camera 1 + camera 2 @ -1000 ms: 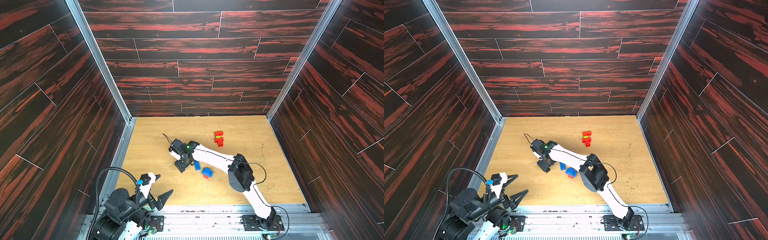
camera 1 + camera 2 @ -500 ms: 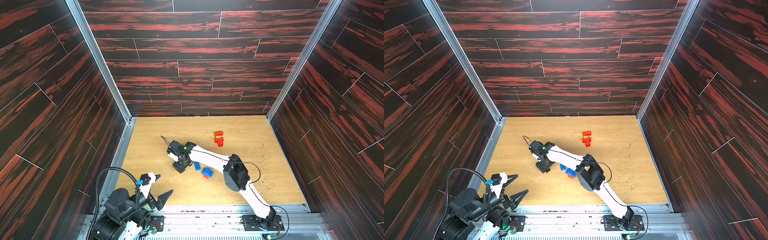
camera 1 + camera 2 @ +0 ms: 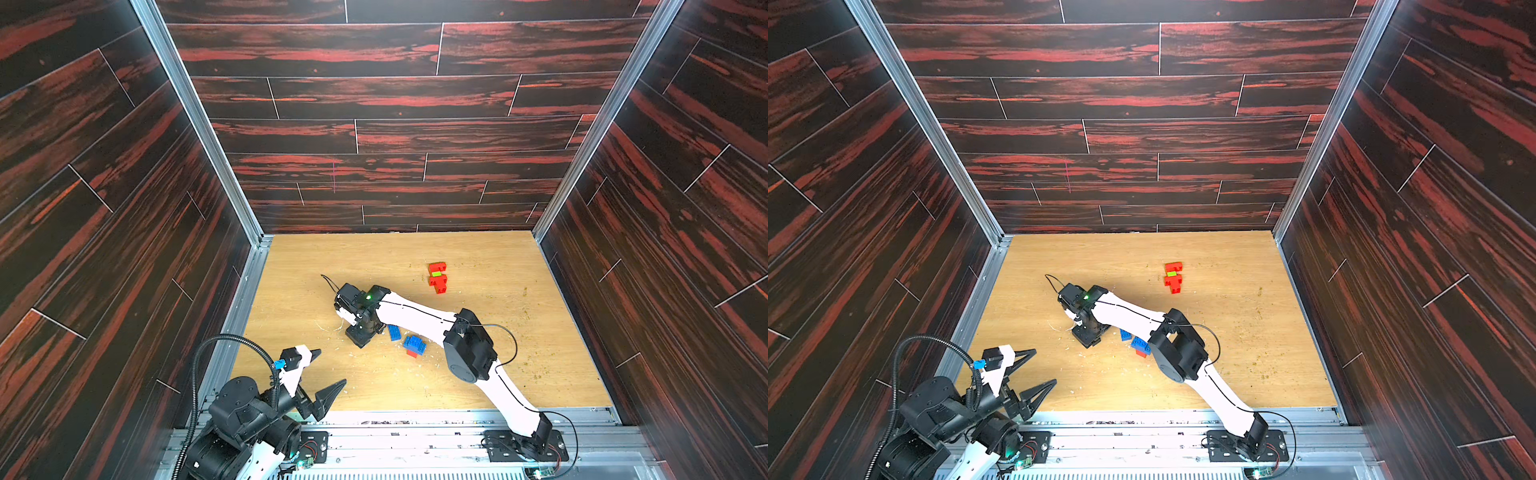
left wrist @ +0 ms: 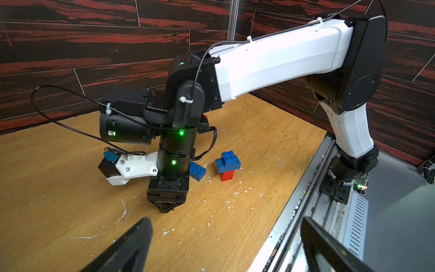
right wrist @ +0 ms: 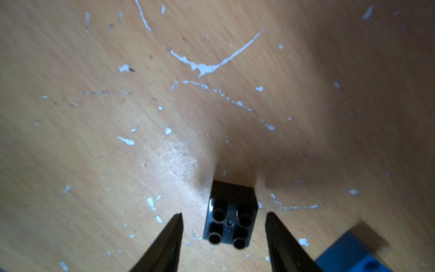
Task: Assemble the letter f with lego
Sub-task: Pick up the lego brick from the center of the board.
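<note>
Pointing straight down at the table [image 3: 374, 257], the right hand [image 5: 224, 213] stands with its two fingers [image 5: 164, 240] parted, one on each side of the black brick [image 5: 231, 221]. A strip of bare table shows between each finger and the brick, so there is no contact and no grip. The black brick sits flat on the table between the fingertips, its four round studs facing the wrist camera.

A single blue brick [image 3: 394, 332] lies just beside the right hand, on the side toward that arm's elbow. A blue stack [image 3: 414, 345] stands a little farther out on the same side, apart from the single brick. It is two blue bricks seated on a red one.

A red-and-green assembly [image 3: 437, 277] lies well apart from both hands, on the far side of the right hand. It is made of red bricks with a lime green one between them.

The left hand [image 3: 330, 367] is spread wide with nothing between its fingers. It is near the front edge of the table, well apart from every brick.
</note>
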